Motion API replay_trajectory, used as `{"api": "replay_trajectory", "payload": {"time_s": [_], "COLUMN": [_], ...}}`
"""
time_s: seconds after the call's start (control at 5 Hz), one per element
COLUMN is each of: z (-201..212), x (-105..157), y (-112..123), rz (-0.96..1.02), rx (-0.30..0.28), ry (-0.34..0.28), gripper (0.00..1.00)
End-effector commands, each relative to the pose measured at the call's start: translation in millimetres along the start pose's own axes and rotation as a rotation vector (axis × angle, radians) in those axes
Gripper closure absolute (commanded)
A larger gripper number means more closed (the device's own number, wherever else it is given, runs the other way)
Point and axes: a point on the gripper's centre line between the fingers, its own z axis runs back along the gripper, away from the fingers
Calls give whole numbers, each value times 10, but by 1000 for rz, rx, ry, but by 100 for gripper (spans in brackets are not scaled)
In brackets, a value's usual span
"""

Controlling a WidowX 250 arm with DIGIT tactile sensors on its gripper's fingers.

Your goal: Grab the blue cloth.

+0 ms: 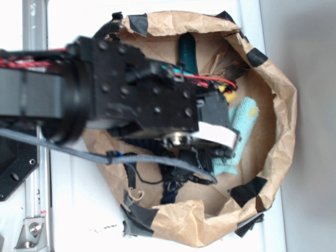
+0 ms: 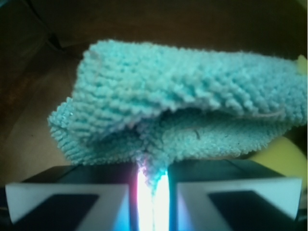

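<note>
The blue cloth [image 2: 183, 96] is a fuzzy teal terry rag that fills most of the wrist view, folded over on itself. A fold of it is pinched between the two fingers of my gripper [image 2: 153, 180], which is shut on it. In the exterior view the blue cloth [image 1: 244, 123] shows to the right of the black arm, with a small yellowish patch near its top end. The gripper [image 1: 223, 149] itself is mostly hidden under the arm's wrist, inside the brown paper bag [image 1: 281, 100].
The crumpled paper bag's rim is held with black tape [image 1: 247, 191]. Inside lie a dark navy rope [image 1: 170, 181], a dark teal handle [image 1: 188, 52] at the back and something yellow [image 2: 284, 161] beside the cloth. A grey cable [image 1: 79, 153] crosses the front.
</note>
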Motion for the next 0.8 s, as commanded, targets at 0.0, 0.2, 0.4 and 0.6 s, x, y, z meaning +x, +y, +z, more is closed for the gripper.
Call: {"api": "replay_trajectory", "payload": {"time_s": [0.0,0.2,0.4,0.6], "z": [597,885,1062,1026], "x": [150,122,168,161], "y": [3,72,-17,-94], "rz": [262,450,450,428], "rx": [74,27,59,101], "ry": [150,298,314,291], "gripper": [100,100,100,100]}}
